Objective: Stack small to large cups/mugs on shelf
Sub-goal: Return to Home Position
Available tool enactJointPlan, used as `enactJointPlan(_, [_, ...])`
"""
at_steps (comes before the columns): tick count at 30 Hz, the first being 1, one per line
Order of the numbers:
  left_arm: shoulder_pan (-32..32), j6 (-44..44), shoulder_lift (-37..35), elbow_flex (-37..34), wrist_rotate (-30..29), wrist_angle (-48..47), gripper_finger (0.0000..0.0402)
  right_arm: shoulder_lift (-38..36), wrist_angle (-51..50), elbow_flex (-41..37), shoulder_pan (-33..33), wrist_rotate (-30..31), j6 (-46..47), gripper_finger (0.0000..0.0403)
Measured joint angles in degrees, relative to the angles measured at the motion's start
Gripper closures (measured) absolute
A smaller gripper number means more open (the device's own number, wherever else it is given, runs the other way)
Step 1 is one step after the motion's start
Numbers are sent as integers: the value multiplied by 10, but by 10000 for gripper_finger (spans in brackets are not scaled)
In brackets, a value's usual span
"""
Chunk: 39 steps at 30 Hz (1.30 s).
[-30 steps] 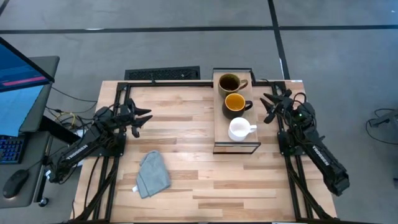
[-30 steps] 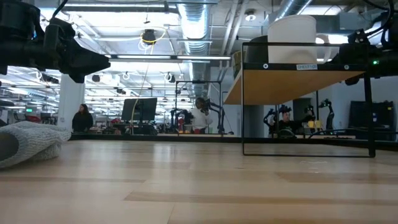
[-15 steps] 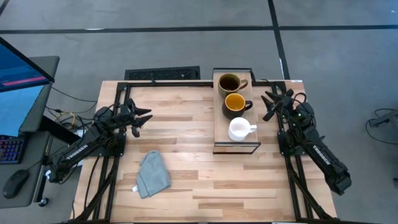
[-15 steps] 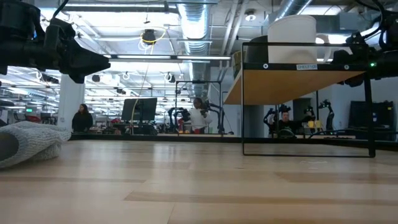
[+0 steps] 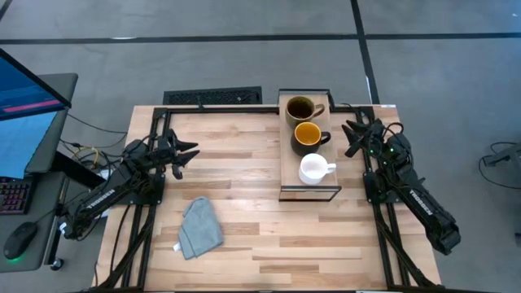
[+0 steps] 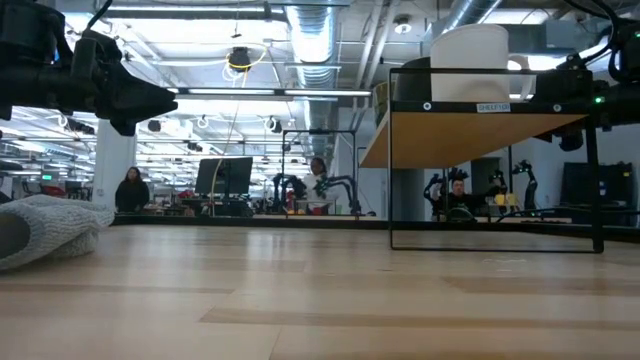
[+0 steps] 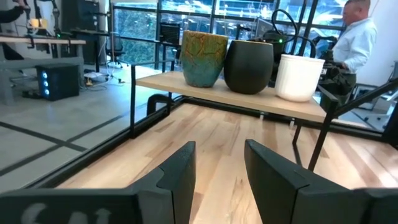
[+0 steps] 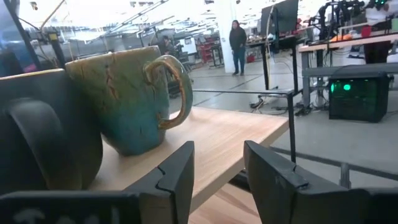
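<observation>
High view, right end effector (image 5: 349, 139): mine hangs just beside the shelf (image 5: 286, 156), on the side away from my left arm, about level with the dark mug (image 5: 307, 135).
Right end effector state: fingers parted with a moderate gap and nothing between them (my right wrist view shows this plainly).
Left end effector (image 5: 190, 152): raised above the worktop (image 5: 244, 195), well apart from the shelf and pointing toward it.
Left end effector state: fingers parted as well, holding nothing.
Shelf: stands on the worktop between my two end effectors, far nearer the right one.
Olive-brown mug (image 5: 299, 109): upright at the shelf's far end, close ahead of my right end effector's fingers.
Dark mug: upright in the middle of the row, yellow-orange inside, directly across from my right end effector.
White mug (image 5: 313, 168): upright at the shelf's near end, the mug farthest back along my right arm.
Handles: all three point toward my right end effector's side.
Grey cloth (image 5: 200, 227): crumpled on the worktop beside my left arm, back from that end effector's tips, apart from the shelf.
</observation>
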State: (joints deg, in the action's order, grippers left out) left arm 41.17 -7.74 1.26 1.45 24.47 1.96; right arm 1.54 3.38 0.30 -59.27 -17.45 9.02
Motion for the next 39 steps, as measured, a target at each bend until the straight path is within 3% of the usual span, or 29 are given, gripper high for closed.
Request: enactJointPlan(39, [0,-2,0,0,-8,1,274,0,0,0,0,0,1,241])
